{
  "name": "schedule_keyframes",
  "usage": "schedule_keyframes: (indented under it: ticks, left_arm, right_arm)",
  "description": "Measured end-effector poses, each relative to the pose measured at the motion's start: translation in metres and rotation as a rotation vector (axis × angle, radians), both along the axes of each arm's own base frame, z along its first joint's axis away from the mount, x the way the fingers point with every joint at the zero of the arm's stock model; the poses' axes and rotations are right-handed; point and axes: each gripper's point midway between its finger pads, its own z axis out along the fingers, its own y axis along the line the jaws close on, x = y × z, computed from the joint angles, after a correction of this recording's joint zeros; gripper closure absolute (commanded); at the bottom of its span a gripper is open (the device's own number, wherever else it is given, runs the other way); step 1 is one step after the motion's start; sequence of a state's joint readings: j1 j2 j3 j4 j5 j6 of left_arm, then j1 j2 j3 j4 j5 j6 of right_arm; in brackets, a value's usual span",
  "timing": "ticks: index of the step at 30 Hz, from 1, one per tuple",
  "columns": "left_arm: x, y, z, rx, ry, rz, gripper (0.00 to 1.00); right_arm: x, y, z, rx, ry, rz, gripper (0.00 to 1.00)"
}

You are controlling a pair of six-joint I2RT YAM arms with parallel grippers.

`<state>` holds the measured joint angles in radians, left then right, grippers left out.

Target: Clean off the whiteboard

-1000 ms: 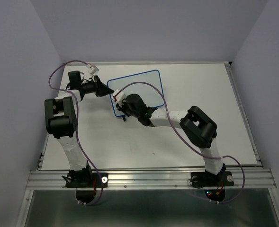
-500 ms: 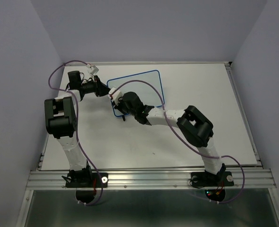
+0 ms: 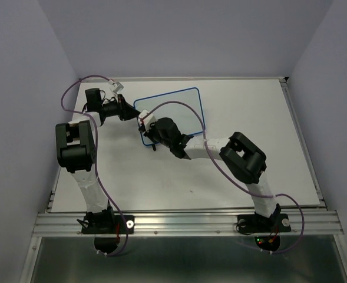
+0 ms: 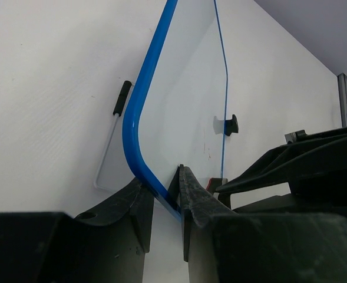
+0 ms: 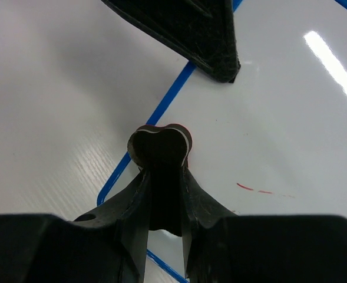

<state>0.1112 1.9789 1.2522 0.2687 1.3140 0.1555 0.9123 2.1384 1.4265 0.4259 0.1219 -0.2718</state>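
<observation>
My left arm is stretching toward 11 o'clock, its gripper [image 4: 166, 190] pinching the thin blue rim of the glossy whiteboard [image 3: 176, 106] at the table's 12 o'clock. My right gripper [image 5: 161, 175] is clamping a dark, rounded eraser [image 5: 159, 144] over its 7 o'clock corner.

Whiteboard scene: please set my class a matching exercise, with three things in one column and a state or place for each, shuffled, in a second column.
Column one:
1. left gripper
2. right gripper
3. faint red streak

Column two:
A. lies on the white surface of the small blue-rimmed rectangular whiteboard
B. clamped on the board's blue rim
C. holds a small dark eraser block

Pairs: 1-B, 2-C, 3-A.
</observation>
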Motion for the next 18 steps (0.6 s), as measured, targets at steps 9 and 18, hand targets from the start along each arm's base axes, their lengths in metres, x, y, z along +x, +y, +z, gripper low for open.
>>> schedule_keyframes:
  ticks: [9, 18]
  left_arm:
    - [-0.001, -0.006, 0.0, 0.001, -0.002, -0.013, 1.0]
    - [-0.001, -0.006, 0.0, 0.002, -0.002, -0.012, 1.0]
  right_arm:
    - [0.012, -0.063, -0.002, 0.01, 0.01, -0.161, 0.99]
    - [0.023, -0.088, 0.002, 0.015, 0.013, -0.242, 0.99]
